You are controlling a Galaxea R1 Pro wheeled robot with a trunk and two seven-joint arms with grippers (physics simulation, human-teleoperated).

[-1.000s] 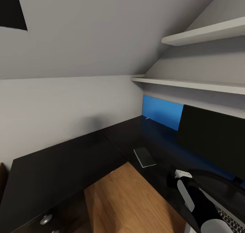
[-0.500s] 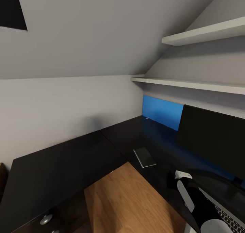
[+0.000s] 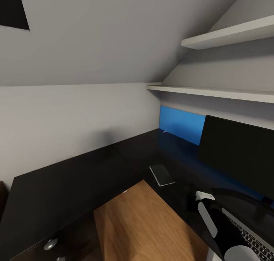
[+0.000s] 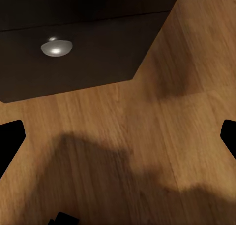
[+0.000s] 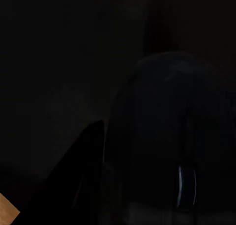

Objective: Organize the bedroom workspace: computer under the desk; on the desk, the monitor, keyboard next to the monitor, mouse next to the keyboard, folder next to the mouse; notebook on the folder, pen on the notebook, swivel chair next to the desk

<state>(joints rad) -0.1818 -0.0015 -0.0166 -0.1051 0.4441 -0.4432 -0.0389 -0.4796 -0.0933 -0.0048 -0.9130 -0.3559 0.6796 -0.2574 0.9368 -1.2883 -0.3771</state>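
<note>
Currently the left claw point(image 4: 118, 136) is spread wide over wood floor point(image 4: 147, 136), beside a drawer knob point(image 4: 56, 48). Notebook point(image 3: 162, 175) lies flat on the black counter point(image 3: 68, 181), monitor point(image 3: 238, 154) and keyboard point(image 3: 253, 240) further right. Right claw state: cannot tell.

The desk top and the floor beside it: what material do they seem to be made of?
The desk top looks like a glossy black lacquer or laminate: it faintly mirrors the blue panel standing behind the monitor. Which one cannot be told. Its drawer knob looks like polished metal, with a bright highlight. The floor looks like matte wood or wood-effect boards, showing warm brown grain lines.
</note>
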